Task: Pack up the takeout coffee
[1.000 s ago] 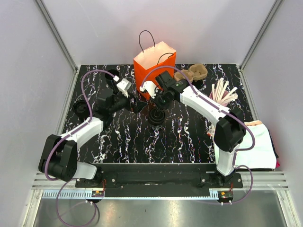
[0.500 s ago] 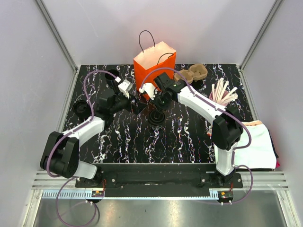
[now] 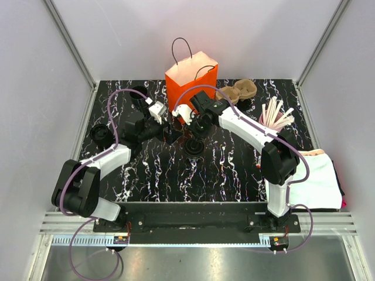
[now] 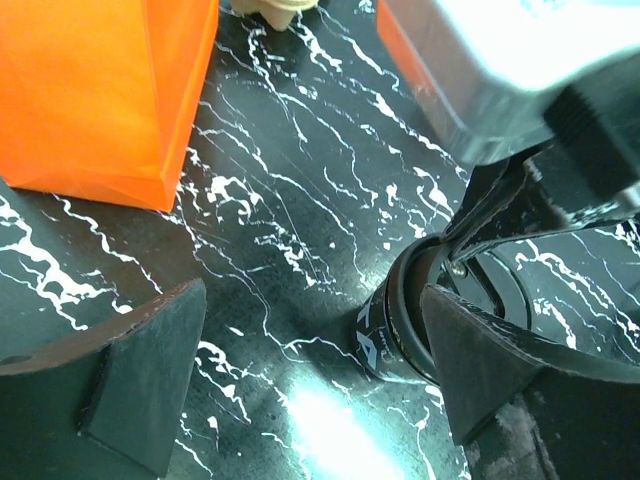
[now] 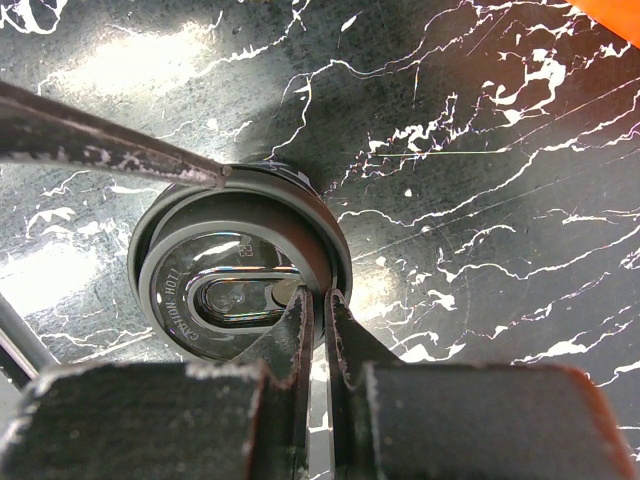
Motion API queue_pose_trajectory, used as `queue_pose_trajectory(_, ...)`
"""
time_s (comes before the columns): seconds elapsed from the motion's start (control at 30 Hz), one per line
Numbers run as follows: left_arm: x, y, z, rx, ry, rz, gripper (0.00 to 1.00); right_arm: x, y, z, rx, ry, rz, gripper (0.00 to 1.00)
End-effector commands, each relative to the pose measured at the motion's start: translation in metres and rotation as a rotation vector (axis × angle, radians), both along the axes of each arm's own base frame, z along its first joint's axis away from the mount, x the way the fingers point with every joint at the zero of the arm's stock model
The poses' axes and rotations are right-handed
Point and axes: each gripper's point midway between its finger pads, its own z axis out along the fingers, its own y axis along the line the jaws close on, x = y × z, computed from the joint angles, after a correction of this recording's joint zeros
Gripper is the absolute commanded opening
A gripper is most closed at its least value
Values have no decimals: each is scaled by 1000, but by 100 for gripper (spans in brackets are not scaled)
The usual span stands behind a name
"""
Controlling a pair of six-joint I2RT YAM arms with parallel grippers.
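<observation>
The takeout coffee is a small black cup with a round black lid, standing on the marbled table in front of the orange paper bag. My right gripper comes down from above and is shut on the far rim of the lid. My left gripper is open and low over the table at the cup's left side. In the left wrist view, the cup stands just inside the right-hand finger. The other finger is far from the cup.
The orange bag stands open just behind both grippers. A brown pulp tray lies to its right, with a pink cup of white sticks beyond. A white cloth lies at the right edge. Loose black lids lie at left.
My left gripper has come down a little, and its jaws have narrowed slightly. The right gripper keeps its pinch on the lid rim, and the cup has hardly moved.
</observation>
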Motion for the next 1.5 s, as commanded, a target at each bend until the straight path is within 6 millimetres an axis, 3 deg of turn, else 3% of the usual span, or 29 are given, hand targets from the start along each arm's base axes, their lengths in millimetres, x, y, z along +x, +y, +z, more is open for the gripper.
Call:
queue_pose_trajectory(0.0,-1,-8,6,-6,-45,-46,91,7,8,7,34,-4,-7,1)
queue_pose_trajectory(0.47,-10,-22,-15,45,2,-109,80,12,8,4,28,-19,-30,1)
queue_pose_trajectory(0.9,-17,-31,-31,56,74,-186,76,15,10,4,32,-47,-41,1)
queue_pose_trajectory(1.27,-35,-36,-41,38,151,-293,66,9,21,9,40,-76,-24,1)
queue_pose_trajectory(1.47,-46,-38,-39,18,140,-352,67,4,26,12,45,-88,-9,2)
